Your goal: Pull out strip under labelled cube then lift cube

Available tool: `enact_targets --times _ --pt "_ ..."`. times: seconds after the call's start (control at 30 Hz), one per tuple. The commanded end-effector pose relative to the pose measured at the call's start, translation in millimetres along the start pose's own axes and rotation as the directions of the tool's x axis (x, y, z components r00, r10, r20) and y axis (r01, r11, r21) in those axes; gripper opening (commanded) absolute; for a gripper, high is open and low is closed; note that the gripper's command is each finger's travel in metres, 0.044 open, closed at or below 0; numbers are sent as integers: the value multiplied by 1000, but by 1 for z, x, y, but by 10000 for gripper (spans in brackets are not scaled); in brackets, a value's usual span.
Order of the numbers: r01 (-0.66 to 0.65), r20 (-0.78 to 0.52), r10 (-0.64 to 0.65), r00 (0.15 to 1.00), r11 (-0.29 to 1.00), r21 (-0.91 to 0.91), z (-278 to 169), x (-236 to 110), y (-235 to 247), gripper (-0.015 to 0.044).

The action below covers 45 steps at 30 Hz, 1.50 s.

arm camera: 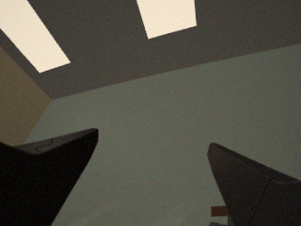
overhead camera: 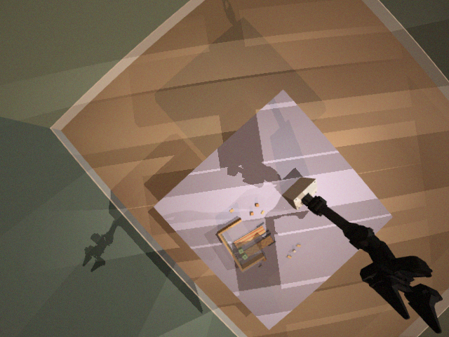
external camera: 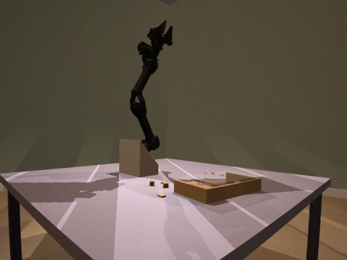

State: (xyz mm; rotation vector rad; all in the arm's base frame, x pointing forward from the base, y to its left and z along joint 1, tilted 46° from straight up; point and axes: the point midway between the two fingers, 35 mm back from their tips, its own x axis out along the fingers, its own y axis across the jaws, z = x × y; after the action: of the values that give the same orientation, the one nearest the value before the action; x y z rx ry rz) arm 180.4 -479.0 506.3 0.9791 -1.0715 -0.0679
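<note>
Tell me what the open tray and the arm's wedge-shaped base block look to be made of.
Tray: probably wood, matte; flat orange-brown walls, though no grain shows. Base block: matte tan, uniform and unmarked; could be wood, board or plastic, the look leaves it open.

Wrist view points upward. Two dark fingers of the gripper [arm camera: 152, 146] fill the lower corners, tips pointing up and inward, spread wide apart, nothing between them. Behind them a grey-green wall [arm camera: 188, 122] meets a darker grey ceiling [arm camera: 113, 42] along a slanted line. Two bright rectangular light panels [arm camera: 166, 16] sit in the ceiling. A tan wall [arm camera: 16, 104] shows at left edge. Small orange-brown patch [arm camera: 217, 211] near the right finger, too small to identify.
</note>
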Motion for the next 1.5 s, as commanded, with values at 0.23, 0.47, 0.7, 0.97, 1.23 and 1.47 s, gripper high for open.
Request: enact_targets --times 0.23,0.47,0.7,0.97,1.23,1.47 --pt "-127 43 132 990 986 -104 21 -12 96 400" --pt "-273 36 293 955 924 -268 20 -35 186 400" --pt "-394 22 422 906 863 -317 14 -67 263 400" --pt "-546 -28 586 810 735 -401 -18 -118 363 400" --pt "-670 -168 684 710 582 -462 -79 -170 427 400" --pt "-766 -314 730 607 432 -476 -159 -210 467 400"
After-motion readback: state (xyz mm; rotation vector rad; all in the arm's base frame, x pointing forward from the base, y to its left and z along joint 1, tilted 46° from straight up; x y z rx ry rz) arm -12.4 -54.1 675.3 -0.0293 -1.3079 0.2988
